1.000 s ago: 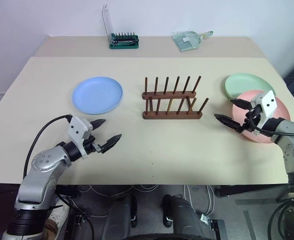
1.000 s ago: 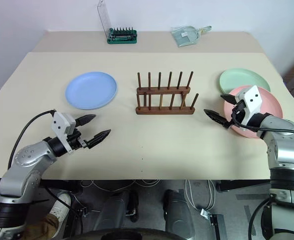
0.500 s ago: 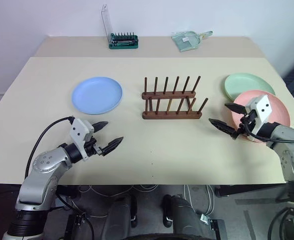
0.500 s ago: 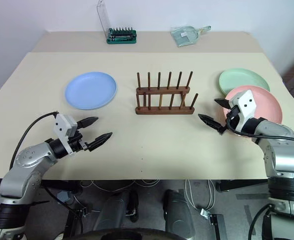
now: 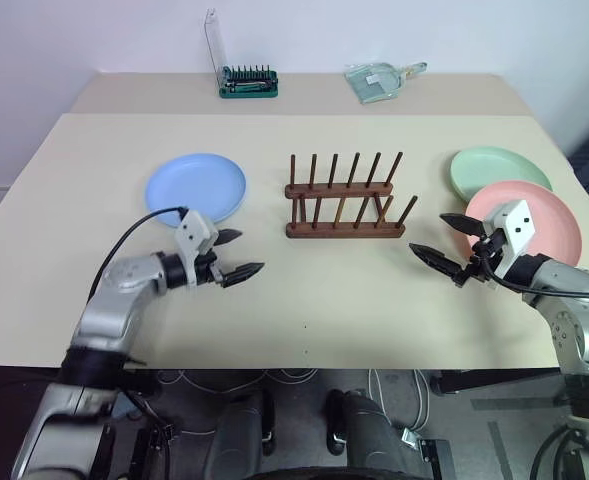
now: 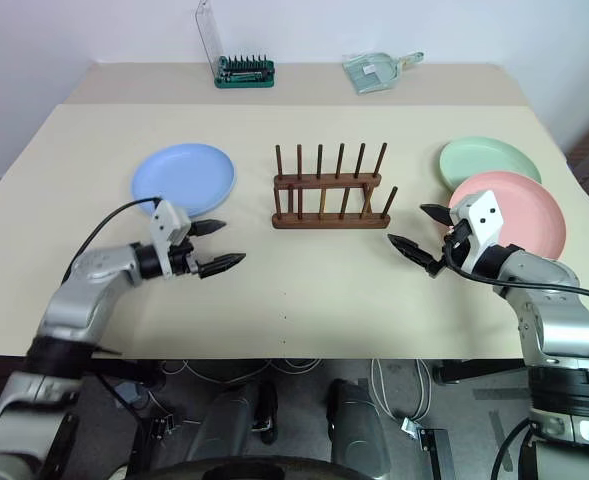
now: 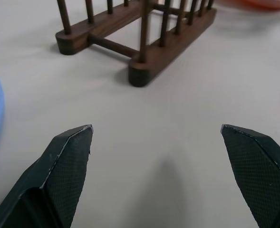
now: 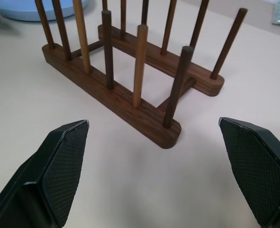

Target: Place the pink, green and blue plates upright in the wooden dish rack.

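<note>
Right now you are looking at the wooden dish rack (image 5: 346, 197) standing empty in the middle of the table (image 5: 304, 300), with all three plates lying flat. The blue plate (image 5: 196, 188) is sitting well to the rack's left; the green plate (image 5: 498, 171) and the pink plate (image 5: 526, 217) are lying to its right, the pink one overlapping the green one's near edge. Your left gripper (image 5: 234, 253) is hovering just above the table near the blue plate's front rim, its fingers spread wide and holding nothing. Your right gripper (image 5: 442, 240) is hovering beside the pink plate, likewise spread and empty, pointing toward the rack.
</note>
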